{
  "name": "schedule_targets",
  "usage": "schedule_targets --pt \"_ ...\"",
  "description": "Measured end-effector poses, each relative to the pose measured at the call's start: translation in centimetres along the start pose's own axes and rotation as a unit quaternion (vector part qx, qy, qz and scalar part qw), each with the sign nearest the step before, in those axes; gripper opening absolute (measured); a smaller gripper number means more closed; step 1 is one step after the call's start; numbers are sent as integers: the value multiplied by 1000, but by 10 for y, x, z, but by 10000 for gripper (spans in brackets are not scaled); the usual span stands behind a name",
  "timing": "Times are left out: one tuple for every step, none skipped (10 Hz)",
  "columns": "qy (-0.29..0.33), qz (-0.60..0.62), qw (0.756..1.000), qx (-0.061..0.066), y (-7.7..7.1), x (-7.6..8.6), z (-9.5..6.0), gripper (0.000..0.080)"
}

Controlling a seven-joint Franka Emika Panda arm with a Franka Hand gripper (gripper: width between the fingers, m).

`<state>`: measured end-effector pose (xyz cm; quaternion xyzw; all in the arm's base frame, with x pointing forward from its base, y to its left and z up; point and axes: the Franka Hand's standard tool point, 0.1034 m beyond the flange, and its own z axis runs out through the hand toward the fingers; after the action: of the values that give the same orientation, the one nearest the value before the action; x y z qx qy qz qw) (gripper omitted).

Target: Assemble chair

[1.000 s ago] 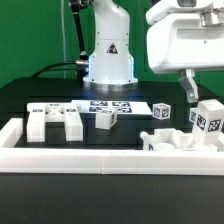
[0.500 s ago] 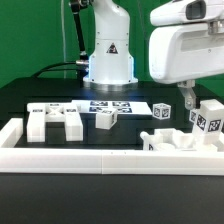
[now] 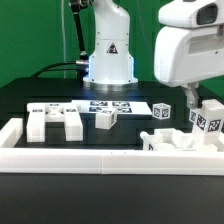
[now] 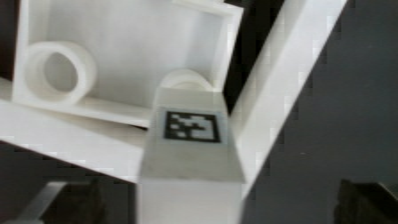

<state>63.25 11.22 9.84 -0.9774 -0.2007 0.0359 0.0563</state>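
The chair lies in loose white tagged pieces. At the exterior view's right, a tagged post [image 3: 207, 117] stands in a cluster with a low piece [image 3: 170, 140]. My gripper [image 3: 192, 108] hangs just above this cluster, open. In the wrist view the tagged post [image 4: 192, 130] runs between my gripper's [image 4: 205, 205] two dark fingers [image 4: 36, 202], which stand wide apart on either side without closing on it. Beside it lie a flat slab with a round hole [image 4: 107, 70] and a long white bar [image 4: 288, 90]. A blocky piece [image 3: 55, 122] sits at the exterior view's left.
The marker board [image 3: 100, 105] lies in front of the robot base [image 3: 108, 60]. A small tagged piece [image 3: 105, 119] and a tagged cube [image 3: 163, 112] rest near it. A long low white border frame [image 3: 100, 160] runs along the front and left side.
The gripper has come down slightly over the right-hand cluster. Its jaws stay wide open. No part has moved.
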Motion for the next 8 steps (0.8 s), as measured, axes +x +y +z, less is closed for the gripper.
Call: schedule_targets --pt "0 7 1000 0 2 0 1 649" --pt "0 7 1000 -1 2 1 1 649" --pt "2 7 1000 -1 5 1 5 649" --pt "9 8 1000 -3 7 3 7 649" --pt "8 8 1000 -3 7 2 10 649" --pt "7 8 1000 -2 7 2 12 649" --pt "8 7 1000 -2 7 3 12 649" --pt "8 7 1000 -2 7 3 12 636"
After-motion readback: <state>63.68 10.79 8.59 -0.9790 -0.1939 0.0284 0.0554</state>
